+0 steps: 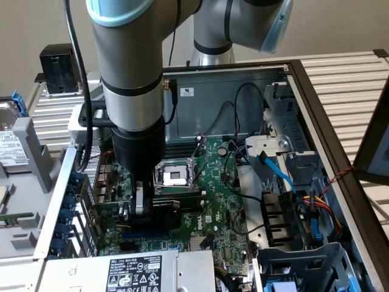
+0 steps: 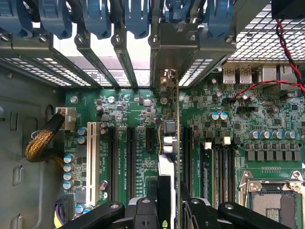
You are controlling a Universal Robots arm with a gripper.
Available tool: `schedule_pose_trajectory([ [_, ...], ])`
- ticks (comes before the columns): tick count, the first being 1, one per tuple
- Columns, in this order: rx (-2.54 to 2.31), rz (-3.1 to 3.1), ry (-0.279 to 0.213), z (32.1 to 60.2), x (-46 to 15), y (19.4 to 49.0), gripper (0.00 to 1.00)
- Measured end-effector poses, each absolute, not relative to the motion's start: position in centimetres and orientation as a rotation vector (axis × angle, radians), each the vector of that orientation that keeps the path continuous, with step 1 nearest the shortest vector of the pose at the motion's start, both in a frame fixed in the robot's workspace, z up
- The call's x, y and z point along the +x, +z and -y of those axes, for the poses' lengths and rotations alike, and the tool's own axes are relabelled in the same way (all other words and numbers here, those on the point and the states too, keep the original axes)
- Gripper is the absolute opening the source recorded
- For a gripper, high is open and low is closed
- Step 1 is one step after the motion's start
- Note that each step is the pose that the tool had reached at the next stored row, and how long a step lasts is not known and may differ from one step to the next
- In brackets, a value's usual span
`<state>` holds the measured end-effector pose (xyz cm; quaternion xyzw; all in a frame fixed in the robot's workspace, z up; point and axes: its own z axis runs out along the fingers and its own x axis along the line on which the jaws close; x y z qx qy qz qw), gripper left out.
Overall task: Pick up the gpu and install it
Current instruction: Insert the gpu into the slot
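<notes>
Hand [image 1: 144, 207] is down inside the open case [image 1: 231, 91], fingers clamped on the gpu [image 1: 164, 213]. The arm [image 1: 130, 73] comes almost straight down over the board [image 1: 222, 201].

Exterior view: the gpu's black shroud sits low over the board, just in front of the CPU socket [image 1: 173, 176] and next to the hand on the exterior view's right. PSU label [image 1: 135, 274] is in the foreground. Blue and black cables hang beside the drive cage [image 1: 292, 152] on the exterior view's right.

Wrist view: the gpu [image 2: 167, 143] shows edge-on and upright, its thin green PCB running between the long black slots on the board [image 2: 128, 109]. The fingers [image 2: 143, 212] pinch it from both sides. Its metal bracket [image 2: 178, 45] stands against the case's rear openings, under the row of blue latches [image 2: 97, 19]. The white slot [image 2: 91, 162] is well off to one side, with the CPU socket [image 2: 269, 200] on the other.

Can't tell whether the card edge is seated in the slot or just above it.
</notes>
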<state>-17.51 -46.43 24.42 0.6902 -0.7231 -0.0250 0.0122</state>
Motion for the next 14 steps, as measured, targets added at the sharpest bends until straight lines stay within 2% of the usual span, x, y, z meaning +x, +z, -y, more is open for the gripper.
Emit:
schedule_pose_trajectory([
  [14, 2.152, 2.254, -0.078, 46.41, -17.51, 24.42, 0.27],
])
